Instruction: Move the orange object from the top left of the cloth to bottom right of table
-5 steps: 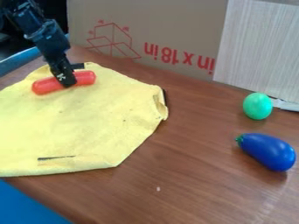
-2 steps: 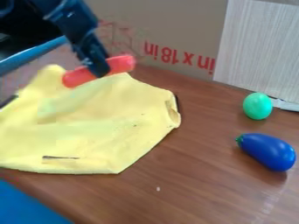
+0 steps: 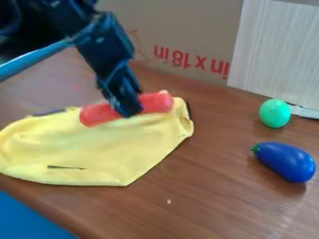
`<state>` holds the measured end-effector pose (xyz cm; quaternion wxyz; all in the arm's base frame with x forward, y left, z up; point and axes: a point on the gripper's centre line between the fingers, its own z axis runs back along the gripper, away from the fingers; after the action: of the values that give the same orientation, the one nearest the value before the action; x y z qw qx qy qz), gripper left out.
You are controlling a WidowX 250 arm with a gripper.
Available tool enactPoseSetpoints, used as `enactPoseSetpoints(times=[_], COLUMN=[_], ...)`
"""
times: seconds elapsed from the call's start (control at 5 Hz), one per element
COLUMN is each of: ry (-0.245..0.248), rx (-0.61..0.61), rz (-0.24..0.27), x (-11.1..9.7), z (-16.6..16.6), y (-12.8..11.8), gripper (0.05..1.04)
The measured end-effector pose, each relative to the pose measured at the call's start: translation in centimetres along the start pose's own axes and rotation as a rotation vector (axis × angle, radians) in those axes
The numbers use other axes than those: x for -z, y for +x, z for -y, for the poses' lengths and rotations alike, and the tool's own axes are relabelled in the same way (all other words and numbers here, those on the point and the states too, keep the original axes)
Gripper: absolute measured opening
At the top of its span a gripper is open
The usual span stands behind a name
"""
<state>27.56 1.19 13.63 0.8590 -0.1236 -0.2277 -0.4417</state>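
From the upper left, a black robot arm slants down and to the right over a brown wooden desk. Below it, at left, lies a rumpled yellow cloth, its far edge uneven. The orange object, a reddish rod with rounded ends, is at the cloth's far edge, towards its right side. Its left end sits a little nearer the viewer and its right end a little farther away, so the long axis rises gently from left to right. The hand is closed around the middle of the rod and crosses it, leaving an end showing on each side. Whether the rod clears the cloth, or a fold is pinched along with it, I cannot tell

Right of the cloth, bare wood runs towards the near right corner. That is the way the rod has to go: rightward and towards the viewer, with its length lying more across that path than along it — the ends would sweep a broad track. At far right, a green egg shape sits behind a blue toy eggplant. The eggplant lies nearer the goal, so a path passing on its near side seems the safer one
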Motion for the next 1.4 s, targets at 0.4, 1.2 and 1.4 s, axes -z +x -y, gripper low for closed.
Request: enactPoseSetpoints(times=[0.4,1.2,1.4], ry=[-0.086,-0.106,-0.089], rx=[0.091,0.190,0.187], rz=[-0.069,-0.106,-0.108], x=[2.2,8.6,9.6], z=[6.8,10.9,10.4], y=[0.2,3.0,3.3], gripper=[0.469,0.469,0.522])
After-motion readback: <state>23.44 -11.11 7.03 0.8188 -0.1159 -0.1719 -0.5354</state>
